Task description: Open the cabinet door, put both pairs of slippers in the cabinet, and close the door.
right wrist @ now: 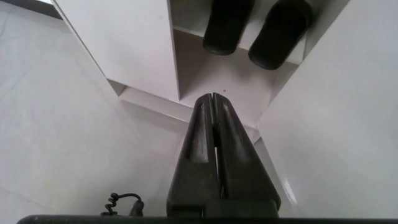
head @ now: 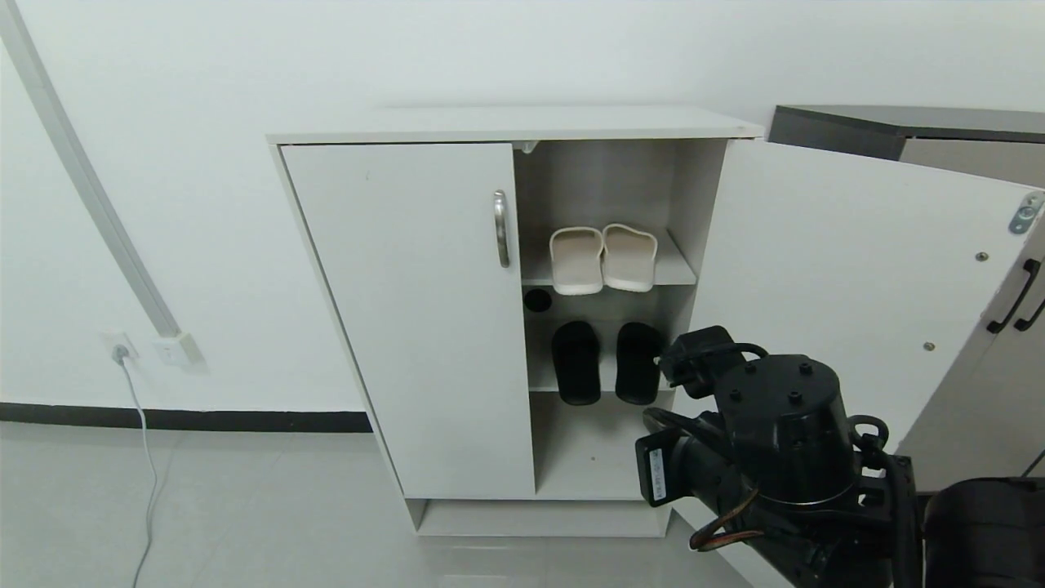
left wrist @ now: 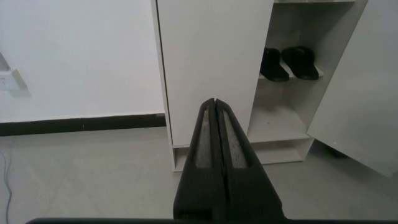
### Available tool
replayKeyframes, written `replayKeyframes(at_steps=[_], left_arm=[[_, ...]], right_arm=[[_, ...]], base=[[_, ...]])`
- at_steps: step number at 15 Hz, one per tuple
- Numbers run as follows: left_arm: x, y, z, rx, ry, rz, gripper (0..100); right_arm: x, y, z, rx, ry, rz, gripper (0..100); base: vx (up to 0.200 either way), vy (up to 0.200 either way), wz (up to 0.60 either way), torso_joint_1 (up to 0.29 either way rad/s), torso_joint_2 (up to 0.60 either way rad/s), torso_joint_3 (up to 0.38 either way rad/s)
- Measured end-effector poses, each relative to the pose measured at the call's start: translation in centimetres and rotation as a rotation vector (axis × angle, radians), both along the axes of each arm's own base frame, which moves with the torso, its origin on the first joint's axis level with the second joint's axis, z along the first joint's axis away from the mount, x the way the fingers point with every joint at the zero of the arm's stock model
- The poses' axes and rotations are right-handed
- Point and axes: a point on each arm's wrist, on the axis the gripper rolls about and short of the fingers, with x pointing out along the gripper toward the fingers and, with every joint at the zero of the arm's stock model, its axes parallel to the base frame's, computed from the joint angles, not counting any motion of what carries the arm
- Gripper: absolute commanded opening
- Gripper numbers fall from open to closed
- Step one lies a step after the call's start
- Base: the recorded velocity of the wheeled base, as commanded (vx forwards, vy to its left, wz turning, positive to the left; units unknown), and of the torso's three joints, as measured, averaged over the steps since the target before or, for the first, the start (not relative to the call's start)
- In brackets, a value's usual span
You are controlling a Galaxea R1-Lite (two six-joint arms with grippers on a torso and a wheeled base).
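Left hand [left wrist: 214, 104], fingers pressed together, empty, right hand [right wrist: 214, 98], likewise closed, empty

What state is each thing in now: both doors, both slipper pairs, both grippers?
Right cabinet door: swung wide open.
Left cabinet door: shut.
White slippers: side by side on the upper shelf.
Black slippers: side by side on the shelf below.
Left gripper: shut, empty.
Right gripper: shut, empty.
Wall plug: plugged in.
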Motion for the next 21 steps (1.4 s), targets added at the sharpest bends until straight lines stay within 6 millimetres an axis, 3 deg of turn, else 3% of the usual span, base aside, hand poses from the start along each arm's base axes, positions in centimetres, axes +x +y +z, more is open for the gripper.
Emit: replayKeyframes(at_steps=[9,21], left_arm=[[0.0,0.0,0.0,0.002,0.0,0.0,0],[0.0,0.0,0.0,0.002,0.0,0.0,0]], right_arm=[[0.5,-0.2,-0.7,-0.018,0.014,-0.017,0],[0.5,-0.3,-1.3,-0.036,0.027,-0.019,0]], base=[[0.0,0.0,0.0,0.001,-0.01,-0.013],[0.0,0.0,0.0,0.081,-0.41,-0.337]])
